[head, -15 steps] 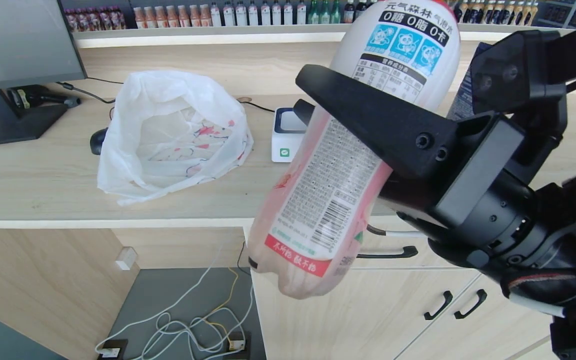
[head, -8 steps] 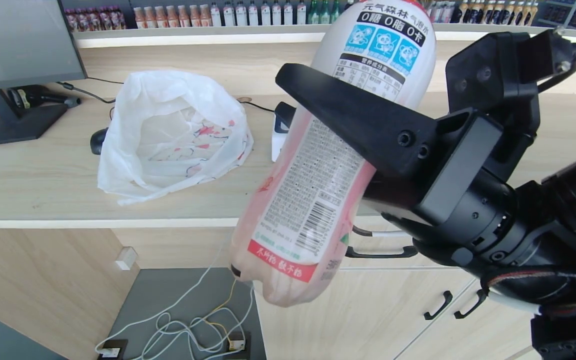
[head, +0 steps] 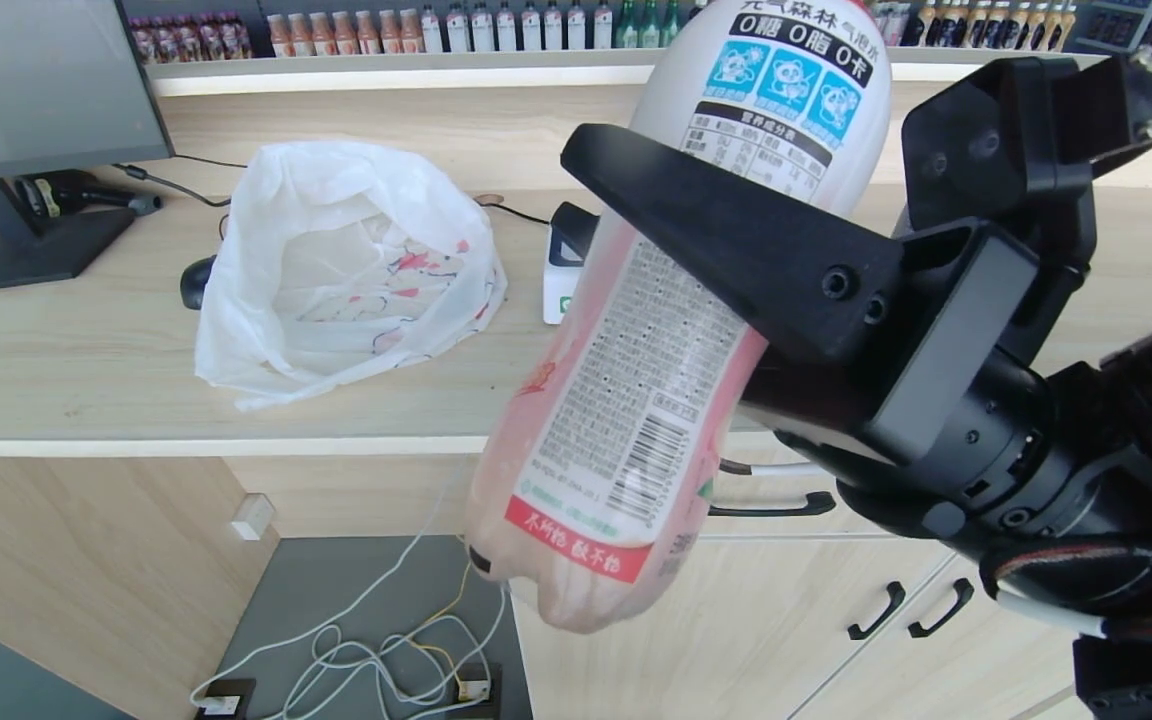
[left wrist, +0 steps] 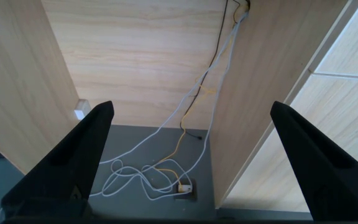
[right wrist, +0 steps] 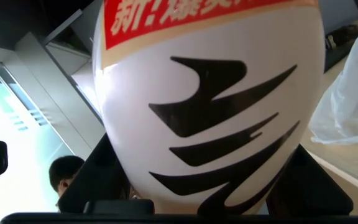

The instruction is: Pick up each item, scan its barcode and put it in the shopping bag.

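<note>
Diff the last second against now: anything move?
The right gripper, shut on the bottle, swung it slightly toward the robot's left and lower, covering more of the scanner. Grip unchanged. Shopping bag, scanner and counter stayed put.

Head camera looking forward and down, close behind right jaws, left wrist camera facing floor cables (left wrist: 160,177) beyond its jaws, shared with head view, right wrist camera tight against bottle (right wrist: 210,112) between its jaws
</note>
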